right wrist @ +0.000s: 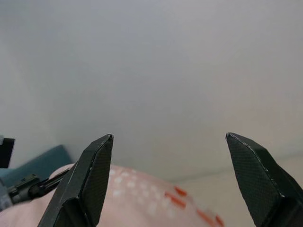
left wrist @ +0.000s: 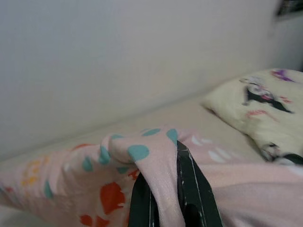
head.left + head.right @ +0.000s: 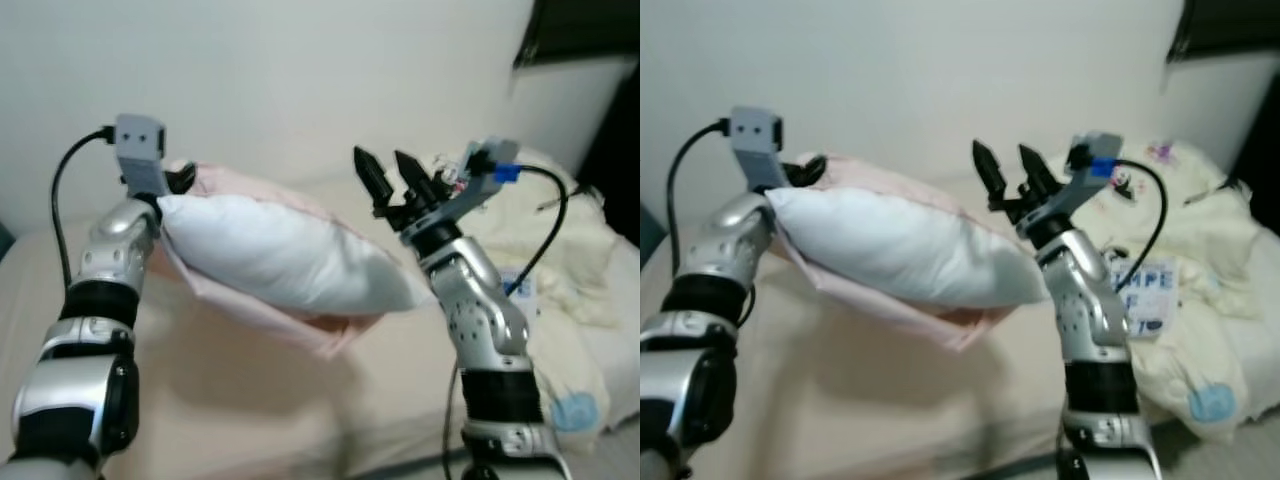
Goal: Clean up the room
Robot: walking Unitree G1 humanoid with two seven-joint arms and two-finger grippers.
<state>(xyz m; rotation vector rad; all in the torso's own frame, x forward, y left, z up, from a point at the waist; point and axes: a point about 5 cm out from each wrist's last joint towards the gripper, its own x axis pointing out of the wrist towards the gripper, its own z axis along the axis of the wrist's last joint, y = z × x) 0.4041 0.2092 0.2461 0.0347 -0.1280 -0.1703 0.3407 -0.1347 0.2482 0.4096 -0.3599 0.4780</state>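
**Pink-cased pillow held above the bed**

Pink fabric of the pillow (image 3: pixel 285 262) is pinched between the left gripper (image 2: pixel 163 198) fingers, bunched over them at the pillow's corner. The pillow hangs in the air above the beige bed (image 3: pixel 250 400), one end near the wall (image 3: pixel 300 70). Beside the pillow's other end, the right gripper (image 3: pixel 390 180) points upward, fingers spread wide and apparently clear of the fabric. A cream printed blanket (image 3: pixel 1180 290) lies heaped on the bed beyond that gripper.

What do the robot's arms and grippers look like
Both arms are silver metal with black joint bands. The left gripper and right gripper each have two long black pointed fingers. Grey camera boxes sit on the wrists, the right with a blue plug; black cables loop off each.
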